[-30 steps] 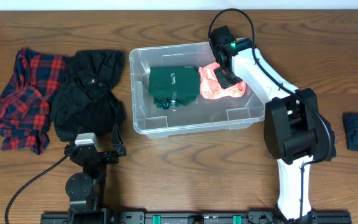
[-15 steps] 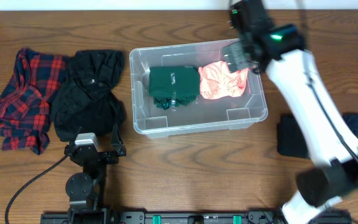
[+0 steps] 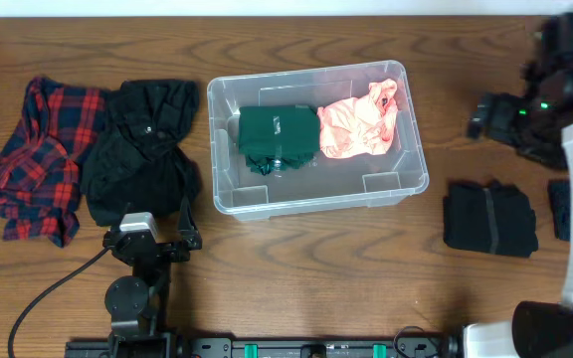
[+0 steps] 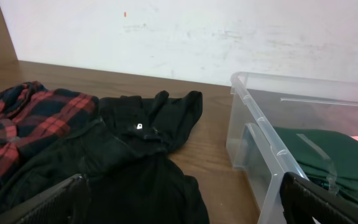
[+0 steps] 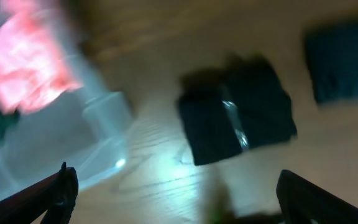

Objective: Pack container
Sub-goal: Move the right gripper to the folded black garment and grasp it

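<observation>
A clear plastic container (image 3: pixel 267 204) sits on the tabletop (image 3: pixel 316 278), holding a folded green garment (image 3: pixel 278 137) and a crumpled pink garment (image 3: pixel 358 127). It looks stiff, light and smooth-walled, so its thick rim seems the surest hold. To its left lie a black garment (image 3: pixel 142 149) and a plaid shirt (image 3: pixel 36 154). To its right lies a folded black cloth (image 3: pixel 488 219). The left claw (image 3: pixel 154 237), near its front-left, and the right claw (image 5: pixel 176 190), off to its right, both gape wide and empty.

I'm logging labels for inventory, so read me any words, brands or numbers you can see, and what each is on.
No text can be read.
The container shows no legible label.
The band on the folded black garment shows no print; the right wrist view is blurred.
The pale spot on the black clothes is too small to tell.
</observation>
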Action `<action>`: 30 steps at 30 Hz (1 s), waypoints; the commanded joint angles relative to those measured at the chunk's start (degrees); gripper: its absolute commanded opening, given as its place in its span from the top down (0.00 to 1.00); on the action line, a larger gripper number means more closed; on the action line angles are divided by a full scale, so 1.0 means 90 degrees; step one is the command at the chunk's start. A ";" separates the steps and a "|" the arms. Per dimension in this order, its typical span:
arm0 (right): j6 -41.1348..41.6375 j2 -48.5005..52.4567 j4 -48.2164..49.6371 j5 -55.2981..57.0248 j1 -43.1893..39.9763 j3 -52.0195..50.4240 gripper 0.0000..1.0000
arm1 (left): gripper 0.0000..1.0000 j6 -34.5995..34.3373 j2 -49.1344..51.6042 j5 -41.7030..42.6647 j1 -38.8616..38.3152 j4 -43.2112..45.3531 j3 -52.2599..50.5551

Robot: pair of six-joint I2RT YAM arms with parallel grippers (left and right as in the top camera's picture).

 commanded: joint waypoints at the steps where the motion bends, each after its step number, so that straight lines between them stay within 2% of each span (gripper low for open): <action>1: 0.1479 -0.0012 0.0090 0.0168 -0.0488 -0.0707 0.01 | 0.02 -0.0078 -0.0029 0.0036 0.0027 -0.0231 -0.0102; 5: 0.1851 -0.0022 0.0763 0.0085 -0.0857 -0.1885 0.01 | 0.02 -0.0078 -0.0029 0.0036 0.0027 -0.0231 -0.0102; 14: 0.2040 -0.0022 0.2317 -0.0192 -0.0899 -0.4027 0.01 | 0.02 -0.0078 -0.0029 0.0036 0.0027 -0.0231 -0.0102; 24: 0.2028 -0.0022 0.3116 -0.0182 -0.0923 -0.4966 0.01 | 0.02 -0.0078 -0.0029 0.0036 0.0027 -0.0231 -0.0102; 30: 0.1926 -0.0022 0.3157 -0.0068 -0.0920 -0.5158 0.03 | 0.02 -0.0078 -0.0029 0.0039 0.0027 -0.0231 -0.0102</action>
